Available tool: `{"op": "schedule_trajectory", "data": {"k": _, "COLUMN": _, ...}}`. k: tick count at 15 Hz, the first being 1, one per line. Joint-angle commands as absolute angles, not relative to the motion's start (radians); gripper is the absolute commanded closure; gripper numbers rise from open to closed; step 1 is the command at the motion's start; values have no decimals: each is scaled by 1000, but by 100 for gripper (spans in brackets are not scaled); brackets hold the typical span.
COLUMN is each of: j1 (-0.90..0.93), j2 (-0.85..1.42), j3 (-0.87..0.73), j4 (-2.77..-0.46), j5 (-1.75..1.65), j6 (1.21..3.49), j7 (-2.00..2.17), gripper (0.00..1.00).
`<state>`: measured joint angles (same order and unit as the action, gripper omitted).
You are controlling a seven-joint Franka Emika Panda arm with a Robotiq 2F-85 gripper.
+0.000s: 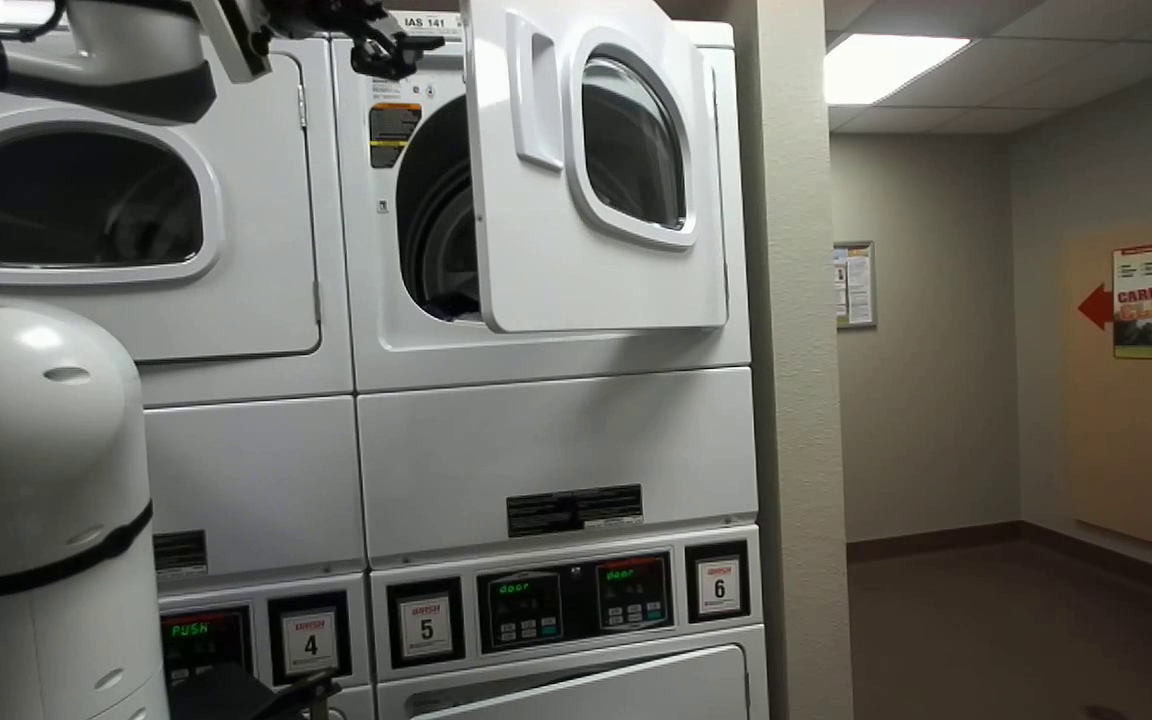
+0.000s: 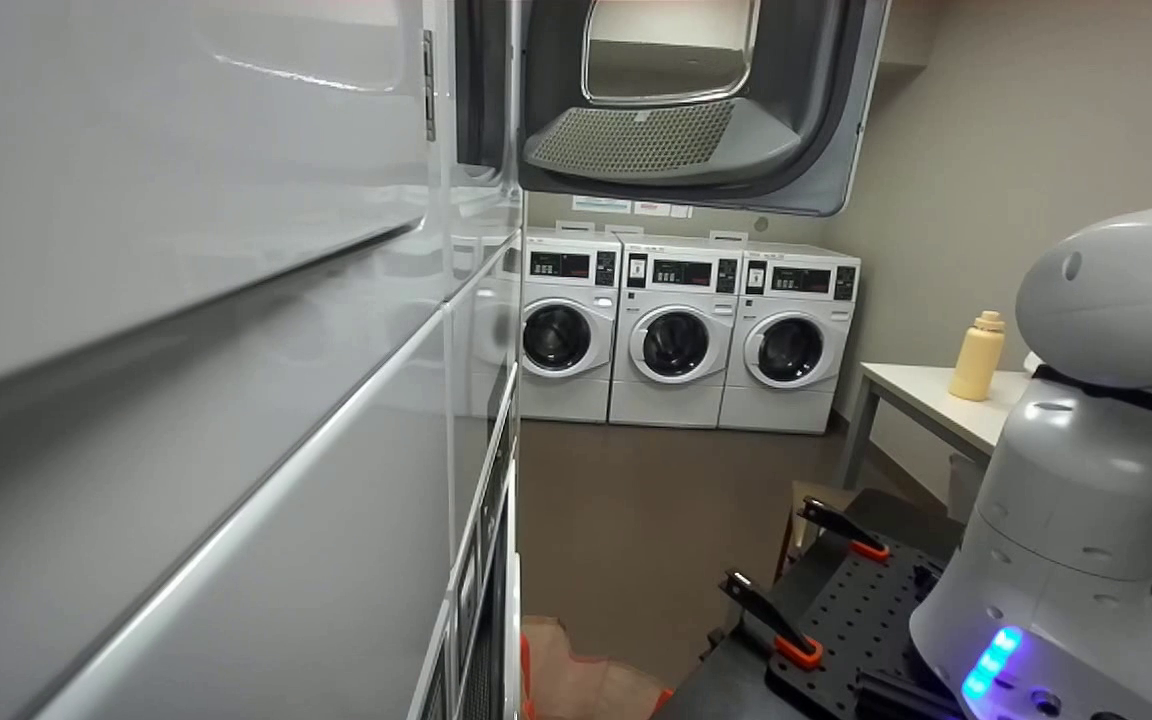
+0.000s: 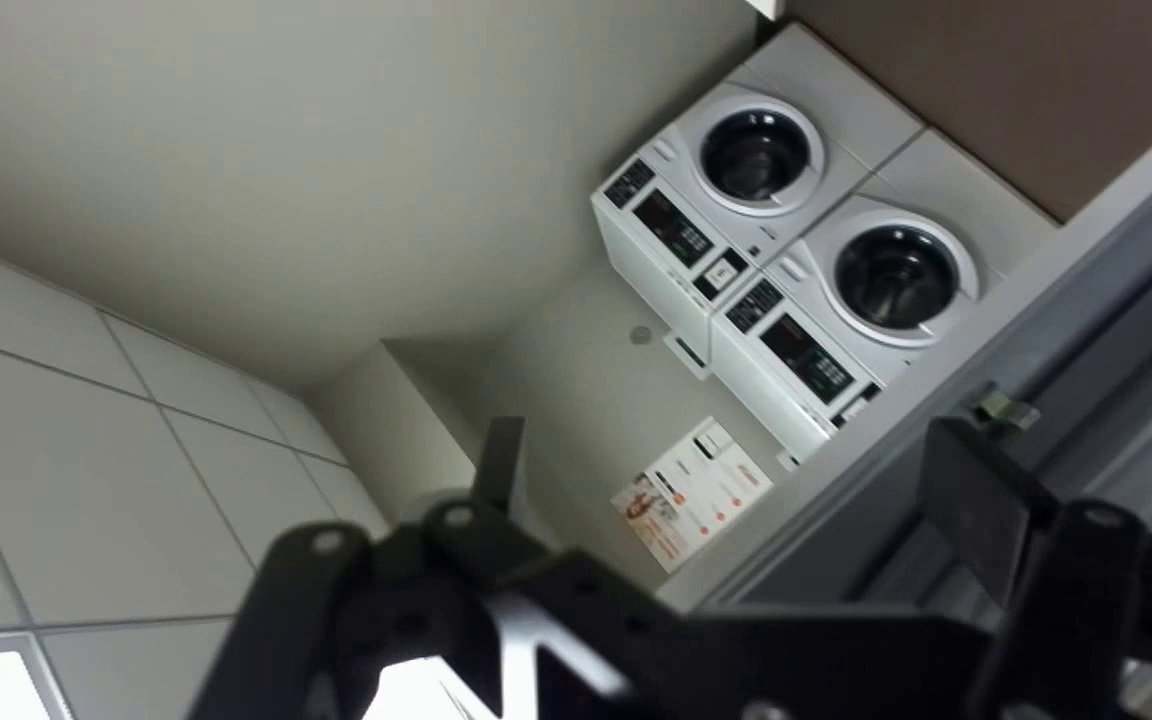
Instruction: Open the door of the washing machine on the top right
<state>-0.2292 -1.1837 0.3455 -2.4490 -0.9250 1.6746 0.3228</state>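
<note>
- One white door (image 1: 616, 290) stands swung out from the top right machine (image 1: 416, 350), hinged at its right; its recessed handle (image 1: 536, 90) sits left of a rounded window (image 1: 633, 145).
- Behind its left edge shows the machine's dark round opening (image 1: 436, 230); in an exterior view the door's inner face (image 2: 556, 60) is grey, with a perforated panel (image 2: 636, 138) below the window.
- The claw (image 3: 736, 470) is spread, its fingers (image 3: 976, 510) well apart; in the wrist view the door's edge runs between them, though I cannot tell whether either touches it.
- The arm (image 1: 26, 400) rises at the near left in an exterior view, its upper part (image 1: 126, 50) reaching right, with the claw just left of the door.
- Left of the opening, the neighbouring machine (image 1: 256, 250) is closed.
- Far off, three front-loading washers (image 2: 674, 340) stand in a row; nearer, on the right, a yellow bottle (image 2: 978, 357) stands on a table (image 2: 916, 385).
</note>
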Motion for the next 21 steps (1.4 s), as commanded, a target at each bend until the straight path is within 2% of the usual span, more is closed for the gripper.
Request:
{"op": "schedule_trajectory", "data": {"k": 1, "j1": -187, "j2": -1131, "j3": 296, "j4": -2426, "j5": -1017, "j6": 1556, "j7": 360, "gripper": 0}}
{"op": "schedule_trajectory", "data": {"k": 4, "j1": -125, "j2": -1099, "j3": 257, "j4": -2415, "j5": -999, "j6": 1503, "j7": 377, "gripper": 0}}
{"op": "schedule_trajectory", "data": {"k": 8, "j1": -2, "j2": -1042, "j3": 222, "j4": -2396, "j5": -925, "j6": 1561, "j7": 442, "gripper": 0}}
{"op": "schedule_trajectory", "data": {"k": 13, "j1": 109, "j2": -956, "j3": 187, "j4": -2357, "j5": -787, "j6": 1728, "j7": 492, "gripper": 0}}
{"op": "schedule_trajectory", "data": {"k": 21, "j1": 125, "j2": -869, "j3": 111, "j4": -2306, "j5": -440, "j6": 2051, "j7": 334, "gripper": 0}}
